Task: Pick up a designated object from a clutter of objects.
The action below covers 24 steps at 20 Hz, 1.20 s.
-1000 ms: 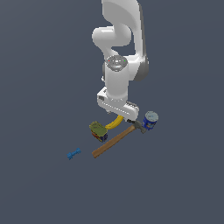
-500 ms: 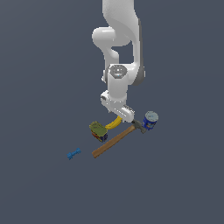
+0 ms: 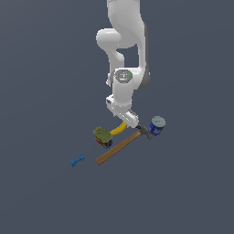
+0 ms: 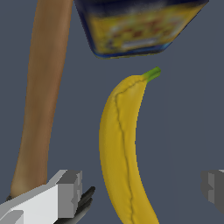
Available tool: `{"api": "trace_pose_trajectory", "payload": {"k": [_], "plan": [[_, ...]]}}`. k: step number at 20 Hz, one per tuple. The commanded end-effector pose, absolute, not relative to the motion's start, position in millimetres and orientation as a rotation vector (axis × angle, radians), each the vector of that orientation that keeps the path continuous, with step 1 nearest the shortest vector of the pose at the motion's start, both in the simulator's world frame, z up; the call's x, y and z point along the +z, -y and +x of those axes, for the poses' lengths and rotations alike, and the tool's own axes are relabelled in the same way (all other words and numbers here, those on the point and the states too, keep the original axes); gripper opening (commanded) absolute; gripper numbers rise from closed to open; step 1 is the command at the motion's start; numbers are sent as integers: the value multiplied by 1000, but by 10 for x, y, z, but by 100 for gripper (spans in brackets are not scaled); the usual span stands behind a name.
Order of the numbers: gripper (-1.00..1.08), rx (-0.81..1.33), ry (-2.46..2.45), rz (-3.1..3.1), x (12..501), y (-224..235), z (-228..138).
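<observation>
the gripper (image 4: 140, 192) hangs low over the banana (image 4: 122, 153) with its fingers (image 4: 68, 192) apart, one on each side of the fruit, which lies on the floor between the tin (image 3: 103, 136) and the hammer (image 3: 119, 146). one finger sits just beside the hammer's handle and head, so it could catch or nudge the hammer as it closes or drops, and the curved fruit might roll out of a poor pinch. only the wrist view shows that straddle – in the exterior view the arm hides the far end of the banana (image 3: 118, 129), though it alone shows the can (image 3: 156, 125) and the dumbbell (image 3: 77, 160) well apart

Glossy white arm (image 3: 123, 41), grey-padded tool (image 4: 140, 186)
</observation>
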State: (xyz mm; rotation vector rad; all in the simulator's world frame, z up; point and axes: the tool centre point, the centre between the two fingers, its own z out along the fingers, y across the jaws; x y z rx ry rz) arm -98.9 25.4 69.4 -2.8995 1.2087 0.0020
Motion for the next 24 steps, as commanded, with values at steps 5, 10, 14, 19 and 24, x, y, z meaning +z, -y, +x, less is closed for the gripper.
{"api": "trace_pose_trajectory", "payload": {"k": [5,10,14,19,24], "plan": [[100,2,-1210,-2899,609,-254,-994],[100,1,-1214,-2898,409,-250,-1000],[100,1,-1216,-2897,263,-252,-1003],[100,1,-1216,-2897,187,-253,-998],[-100,1,-1216,-2897,185,-253,-997]]}}
